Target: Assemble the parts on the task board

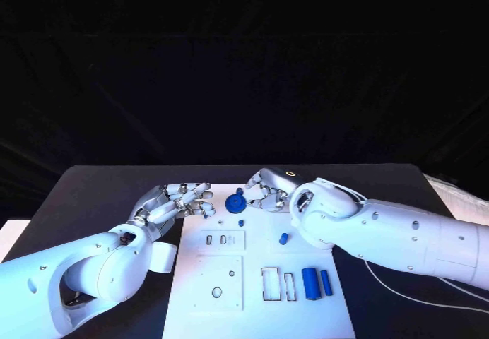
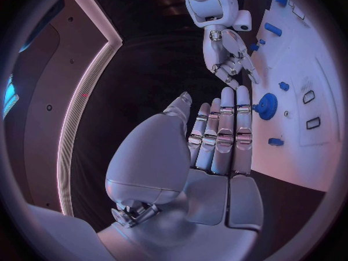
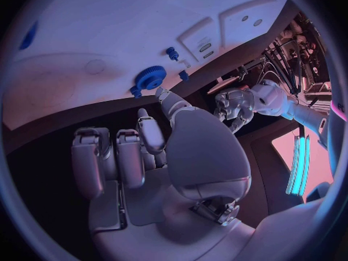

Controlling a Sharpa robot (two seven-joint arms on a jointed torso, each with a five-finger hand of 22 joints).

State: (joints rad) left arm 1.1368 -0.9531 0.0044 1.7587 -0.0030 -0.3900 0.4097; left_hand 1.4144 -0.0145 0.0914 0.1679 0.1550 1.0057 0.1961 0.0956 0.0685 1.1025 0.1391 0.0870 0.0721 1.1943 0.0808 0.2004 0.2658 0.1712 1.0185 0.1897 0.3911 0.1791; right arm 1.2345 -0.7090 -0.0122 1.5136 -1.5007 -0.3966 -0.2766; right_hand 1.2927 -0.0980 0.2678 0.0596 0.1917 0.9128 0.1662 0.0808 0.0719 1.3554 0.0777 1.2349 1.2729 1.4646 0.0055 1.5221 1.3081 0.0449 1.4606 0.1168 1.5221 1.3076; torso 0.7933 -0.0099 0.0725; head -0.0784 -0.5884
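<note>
I'm seeing no readable writing. Task board [image 1: 260, 282], white w/ cut-outs, is lying mid-table. Left hand [image 1: 175, 202] is hovering at its far-left corner, fingers straight, holding nothing. Right hand [image 1: 267, 189] is curling, empty, beside the blue toothed gear [image 1: 235, 205] at the board's far edge.
</note>
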